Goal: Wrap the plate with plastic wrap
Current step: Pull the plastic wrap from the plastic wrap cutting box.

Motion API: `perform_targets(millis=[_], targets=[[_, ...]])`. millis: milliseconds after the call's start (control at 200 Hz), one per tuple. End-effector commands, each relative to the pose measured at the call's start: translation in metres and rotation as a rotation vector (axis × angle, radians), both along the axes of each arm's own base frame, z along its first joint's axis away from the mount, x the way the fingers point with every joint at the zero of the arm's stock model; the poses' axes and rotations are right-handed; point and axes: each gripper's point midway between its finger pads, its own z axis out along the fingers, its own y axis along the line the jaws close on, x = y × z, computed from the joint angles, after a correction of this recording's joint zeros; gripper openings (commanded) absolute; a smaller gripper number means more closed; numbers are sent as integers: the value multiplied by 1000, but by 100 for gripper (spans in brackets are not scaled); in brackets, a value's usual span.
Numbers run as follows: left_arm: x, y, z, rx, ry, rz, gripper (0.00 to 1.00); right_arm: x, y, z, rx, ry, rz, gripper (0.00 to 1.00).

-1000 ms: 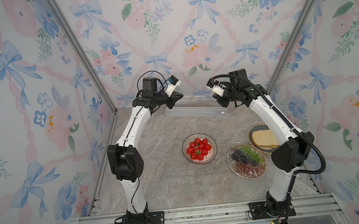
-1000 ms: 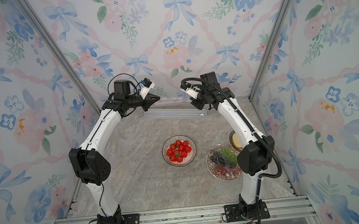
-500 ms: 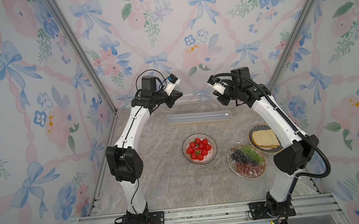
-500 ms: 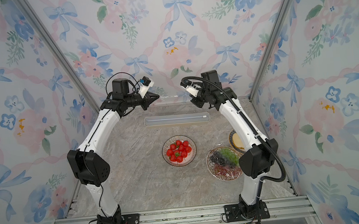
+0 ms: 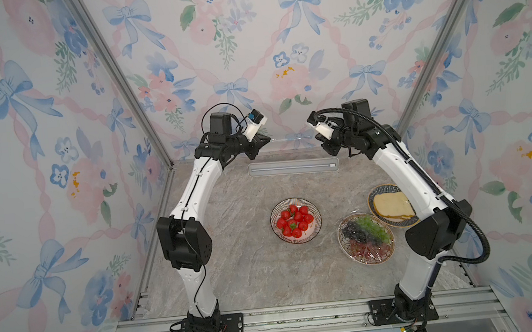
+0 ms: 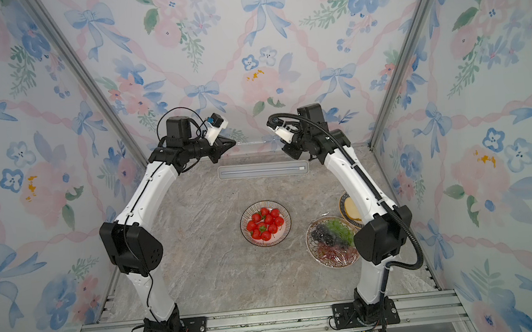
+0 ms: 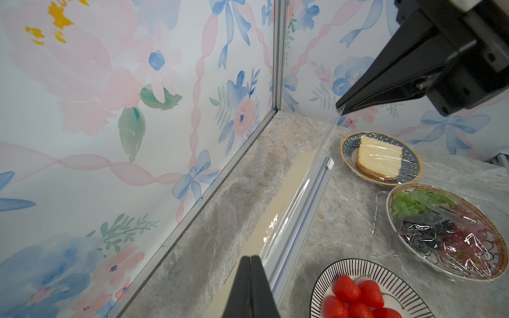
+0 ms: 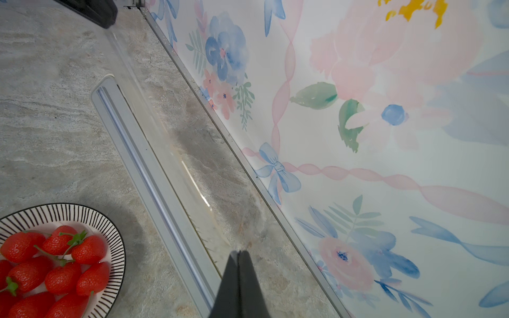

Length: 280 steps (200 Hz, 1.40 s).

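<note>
Both arms are up at the back of the desk (image 5: 235, 276), above the cream box (image 5: 293, 166) with the grey lid. The left gripper (image 7: 250, 258) is clenched on one corner of the plastic wrap (image 7: 304, 184), with no gap between the fingers. The right gripper (image 8: 239, 253) is clenched on the other corner; the left wrist view also shows its tips pinching the film edge.

In both top views the wrap is nearly invisible, just a thin bright line between the two grippers. The wrist views show it only by glare and a slight blur over the desk. The sheet hangs from the grippers down toward the box slot; we can't tell whether it's cut free from the roll.

The strawberry plate (image 5: 318, 216) sits mid-desk, uncovered, well in front of the box and well apart from the wrap. Both wrist views cut it off at the frame edge.

The grape plate (image 5: 341, 236) is covered in crinkly film. The bread plate (image 5: 377, 192), just beside it, is filmed too. The right arm hides part of the bread plate in one top view (image 5: 407, 193) and most of it in another (image 6: 348, 205)
</note>
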Motion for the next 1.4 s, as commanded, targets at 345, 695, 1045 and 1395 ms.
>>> perform_targets(millis=[345, 695, 1045, 1395], targets=[[-12, 0, 41, -29, -93, -4, 0, -4, 1, 37, 53, -98, -12, 0], [-13, 1, 43, -27, -98, -3, 0, -5, 1, 38, 54, -100, -14, 0], [-15, 0, 50, -31, -116, -9, 0, -5, 1, 47, 62, -123, -19, 0], [-19, 1, 64, -42, -142, -8, 0, -10, 3, 62, 72, -164, -14, 0]])
